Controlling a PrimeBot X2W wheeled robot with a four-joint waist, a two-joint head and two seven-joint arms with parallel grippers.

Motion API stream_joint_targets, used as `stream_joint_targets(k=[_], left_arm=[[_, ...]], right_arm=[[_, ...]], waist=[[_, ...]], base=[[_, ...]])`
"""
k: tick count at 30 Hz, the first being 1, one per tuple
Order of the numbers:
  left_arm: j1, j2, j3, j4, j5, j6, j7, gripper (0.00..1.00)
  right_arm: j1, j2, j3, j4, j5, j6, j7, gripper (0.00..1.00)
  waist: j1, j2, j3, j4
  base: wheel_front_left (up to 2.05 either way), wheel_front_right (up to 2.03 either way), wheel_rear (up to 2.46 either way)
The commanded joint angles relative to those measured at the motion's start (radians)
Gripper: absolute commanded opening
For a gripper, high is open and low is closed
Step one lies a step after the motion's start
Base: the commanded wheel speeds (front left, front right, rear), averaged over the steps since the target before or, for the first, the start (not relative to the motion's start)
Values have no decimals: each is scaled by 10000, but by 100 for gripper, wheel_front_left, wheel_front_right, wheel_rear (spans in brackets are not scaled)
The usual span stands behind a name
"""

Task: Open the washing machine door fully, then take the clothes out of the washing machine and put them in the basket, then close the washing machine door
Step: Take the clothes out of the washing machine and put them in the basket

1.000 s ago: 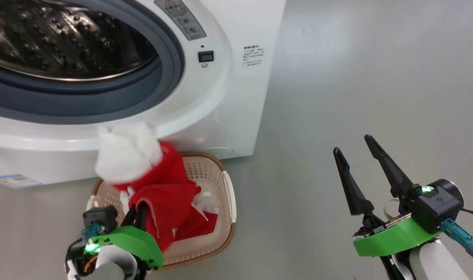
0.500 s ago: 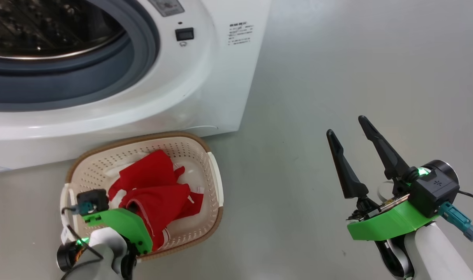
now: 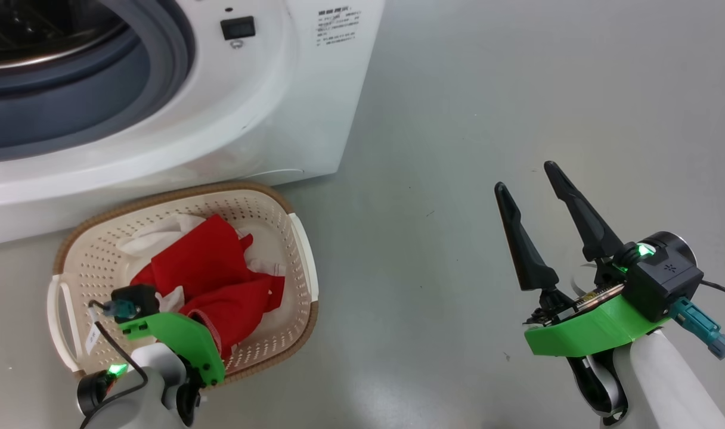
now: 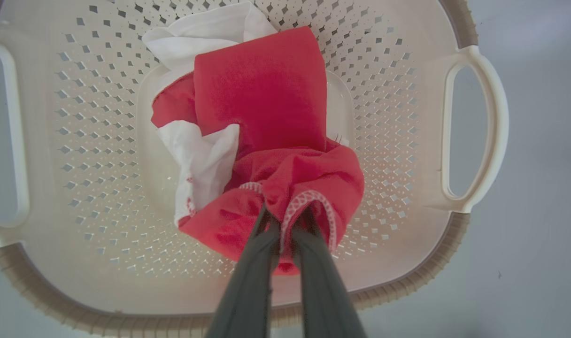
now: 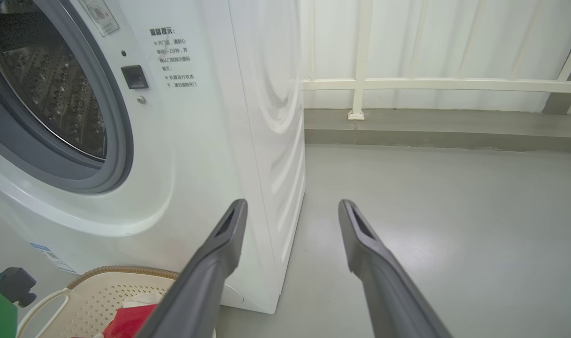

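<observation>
The cream basket (image 3: 177, 193) stands on the floor in front of the white washing machine (image 3: 267, 107), whose drum mouth (image 3: 52, 89) is uncovered; the washing machine door is out of view. Red and white clothes (image 3: 210, 268) lie heaped in the basket. In the left wrist view my left gripper (image 4: 285, 216) is shut on a white-trimmed fold of a red garment (image 4: 262, 94), low inside the basket (image 4: 384, 94). Its green wrist mount (image 3: 177, 339) hangs over the basket's near rim. My right gripper (image 3: 525, 177) is open and holds nothing, hovering over bare floor to the right.
Grey floor (image 3: 458, 119) stretches to the right of the machine. In the right wrist view the open gripper (image 5: 291, 206) faces the machine's front corner (image 5: 248, 141), the basket rim (image 5: 121, 271) at lower left, and a white railing (image 5: 360, 84) on a low ledge behind.
The head camera has tilted down, so the machine slid up and left in the picture. My left gripper lowered the red garment into the basket. The right gripper stayed open.
</observation>
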Motion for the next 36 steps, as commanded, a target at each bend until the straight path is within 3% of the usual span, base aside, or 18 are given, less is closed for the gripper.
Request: stream_joint_targets(k=[1,2,3,4,25,32,36], left_arm=[[-69,333,182,-57,-9,68,-64,35],[-76,329,158,-52,0,85,-81,46],[-94,314,131,-43,-3,116,-160,96],[-109,305,120,-40,-8,115,-204,100],[4,57,-185,-288,-152,-495,-2124,100],[304,11,-405,-1190,-68,-671,-2322,100],[690,16,-320,-2689,309,-298,-2334,100]], right_arm=[[-62,12,178,-215,72,35,-63,100],[-70,22,166,-209,68,35,-63,100],[-95,39,138,-184,55,35,-63,100],[-111,46,130,-172,44,35,-63,100],[149,-19,-215,20,-9,35,-63,100],[519,-43,-436,101,-85,35,-63,100],[772,-70,-603,185,-146,35,-63,100]], waist=[[0,-1,99,-56],[0,-1,107,-46],[0,-1,109,-9],[0,-1,107,13],[0,-1,-1006,798],[0,-1,-1777,1088],[0,-1,-2215,1248]], base=[[0,0,0],[0,0,0],[0,0,0],[0,0,0],[0,0,0],[0,0,0],[0,0,0]])
